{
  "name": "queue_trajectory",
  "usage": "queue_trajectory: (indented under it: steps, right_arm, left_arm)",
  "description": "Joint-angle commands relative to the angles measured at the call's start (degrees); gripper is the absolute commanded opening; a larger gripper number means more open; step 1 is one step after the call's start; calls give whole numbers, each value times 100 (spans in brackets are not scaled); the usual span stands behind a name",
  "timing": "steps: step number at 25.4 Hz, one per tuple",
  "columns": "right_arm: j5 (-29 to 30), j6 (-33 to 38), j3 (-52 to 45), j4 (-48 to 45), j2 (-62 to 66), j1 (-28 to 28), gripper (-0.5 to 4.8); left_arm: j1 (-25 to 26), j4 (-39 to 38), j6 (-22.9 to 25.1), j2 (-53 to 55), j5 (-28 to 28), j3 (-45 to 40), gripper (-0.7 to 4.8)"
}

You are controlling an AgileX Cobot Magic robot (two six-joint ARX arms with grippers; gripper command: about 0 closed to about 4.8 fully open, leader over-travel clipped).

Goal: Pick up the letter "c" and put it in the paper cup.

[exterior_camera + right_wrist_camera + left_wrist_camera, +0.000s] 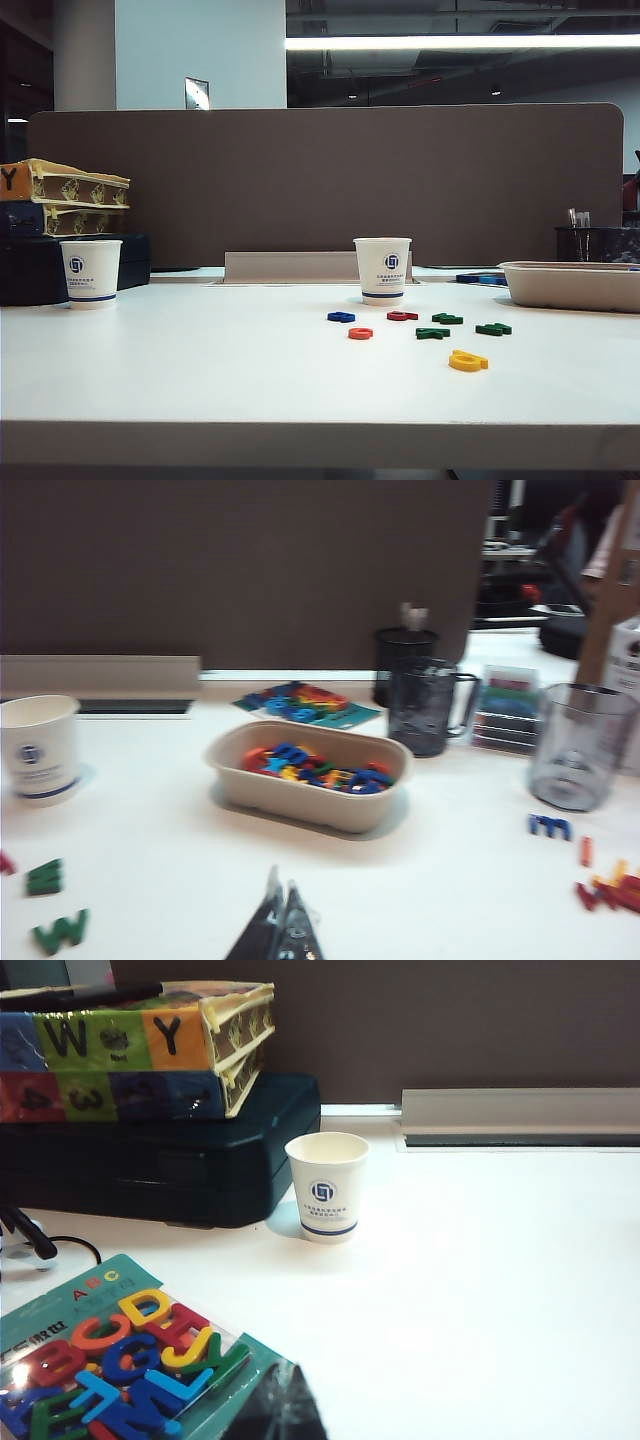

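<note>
Orange-red letter "c" — white paper cup, blue logo and band — white table.

bright overhead strip light; right wrist view blurred, others sharp.

On the table in front of me I count 2 paper cups: 1 near its left edge, 1 toward its back edge. Loose toy letters before the second cup number 7: 1 blue, 1 dark red, 1 orange-red letter "c", 3 green, 1 yellow. My 2 grippers, left and right, are both closed.
</note>
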State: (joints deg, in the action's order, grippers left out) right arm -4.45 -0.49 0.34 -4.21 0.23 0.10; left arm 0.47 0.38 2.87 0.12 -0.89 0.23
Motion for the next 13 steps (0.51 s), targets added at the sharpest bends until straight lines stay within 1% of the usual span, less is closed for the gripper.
queue_trajectory:
  steps: [1, 8, 9, 10, 13]
  right_arm:
    - [-356, 35, -28, -243, -42, 0, -1]
    - [-177, 96, -28, -205, -42, 4, -1]
    - [-153, 125, -28, -210, -42, 4, -1]
    - [-142, 286, -28, -227, -42, 4, -1]
    - [-142, 511, -28, -297, -42, 4, -1]
  left_arm:
    - [-17, 96, -57, 2, 72, 20, -5]
    - [-17, 127, -83, 2, 120, 20, -5]
    - [-17, 160, -208, 2, 179, 20, -5]
    - [-17, 234, -337, 2, 369, 20, -5]
    - [-20, 382, -332, 2, 678, 24, -5]
